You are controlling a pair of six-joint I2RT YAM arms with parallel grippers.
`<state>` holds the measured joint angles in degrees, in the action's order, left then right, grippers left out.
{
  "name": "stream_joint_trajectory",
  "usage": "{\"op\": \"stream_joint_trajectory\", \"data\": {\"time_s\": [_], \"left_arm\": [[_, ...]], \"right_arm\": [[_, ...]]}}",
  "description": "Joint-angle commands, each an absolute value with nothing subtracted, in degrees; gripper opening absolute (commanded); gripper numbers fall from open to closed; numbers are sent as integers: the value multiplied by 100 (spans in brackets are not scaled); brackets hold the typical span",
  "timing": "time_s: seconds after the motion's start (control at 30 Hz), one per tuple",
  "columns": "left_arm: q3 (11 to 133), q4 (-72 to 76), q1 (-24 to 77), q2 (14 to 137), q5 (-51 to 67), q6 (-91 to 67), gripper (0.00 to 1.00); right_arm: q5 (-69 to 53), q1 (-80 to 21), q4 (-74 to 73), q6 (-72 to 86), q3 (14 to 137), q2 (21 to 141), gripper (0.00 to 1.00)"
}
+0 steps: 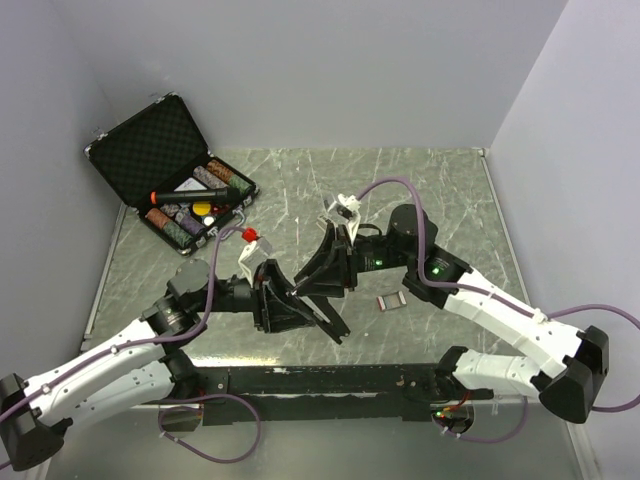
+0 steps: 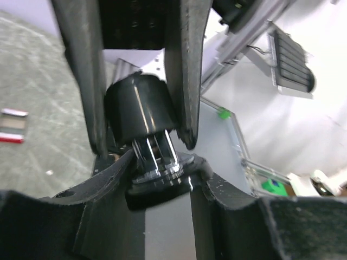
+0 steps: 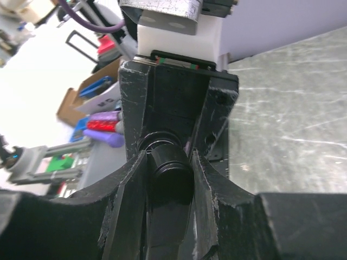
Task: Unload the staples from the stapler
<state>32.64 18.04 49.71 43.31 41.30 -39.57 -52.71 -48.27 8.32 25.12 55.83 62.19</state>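
1. While both arms meet over the middle of the table (image 1: 440, 190), the black stapler (image 2: 138, 105) hangs between them, lifted off the surface and hemmed in by their fingers on both sides.
2. The left end effector (image 2: 162, 173) is clamped on the stapler's lower part, where bright metal rails (image 2: 157, 154) show out of the black plastic.
3. The right end effector (image 3: 169, 162) is closed tight on a rounded, glossy black end of the stapler. Its scuffed matte fingers (image 3: 130, 189) press on either flank.
4. From above, the two black end effector bodies overlap and hide most of the stapler, so its outline there is hard to separate from them.
5. A short strip of staples (image 1: 390, 302) lies flat on the table just to the right of the meeting point, apart from both arms.
6. At the far left corner an open hard case (image 1: 150, 140) stands, its raised lid lined with dimpled black foam and rows of poker chips (image 1: 190, 225) lying in its base.
7. A purple cable (image 1: 400, 185) arches over the right arm.
8. The table is grey-green stone-patterned sheet with pale scratches, walled by plain white panels.
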Motion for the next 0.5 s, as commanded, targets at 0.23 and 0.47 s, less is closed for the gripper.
{"op": "stream_joint_trajectory", "data": {"time_s": [0.23,0.47], "left_arm": [[3990,651,4896,4131,1478,-3525,52],[4131,28,4887,4043,380,-3436,59]], "right_arm": [[-5028,-4966,554,2065,5555,5678,0],[-4931,-4852,378,1995,5598,5581,0]]}}
